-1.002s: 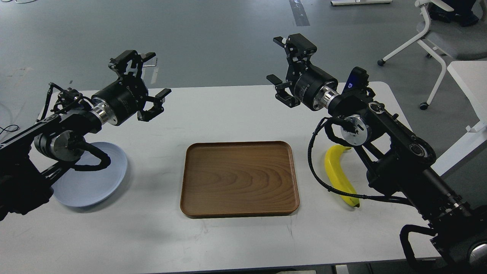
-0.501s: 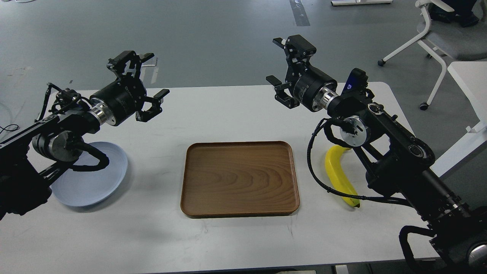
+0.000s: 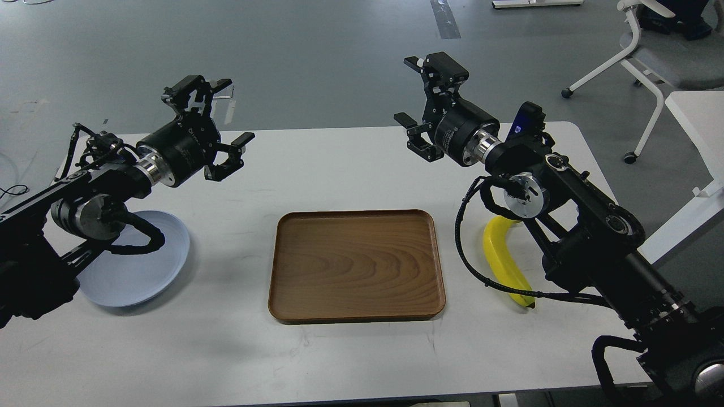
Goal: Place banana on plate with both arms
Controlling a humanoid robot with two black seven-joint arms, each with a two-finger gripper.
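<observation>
The yellow banana (image 3: 501,260) lies on the white table at the right, partly behind my right arm and its cable. The pale blue-grey plate (image 3: 144,268) lies at the left, partly hidden under my left arm. My left gripper (image 3: 218,121) is open and empty, raised above the table's far left part, well above and behind the plate. My right gripper (image 3: 417,90) is open and empty, raised over the table's far edge, up and to the left of the banana.
A brown wooden tray (image 3: 355,265) lies at the table's middle, between plate and banana. A white chair (image 3: 650,51) and another white table (image 3: 698,127) stand at the right beyond the table's edge. Grey floor lies behind.
Both arms have barely moved: the right gripper has drifted slightly left, the left gripper has wobbled by a few pixels. Banana, plate and tray have not moved.
</observation>
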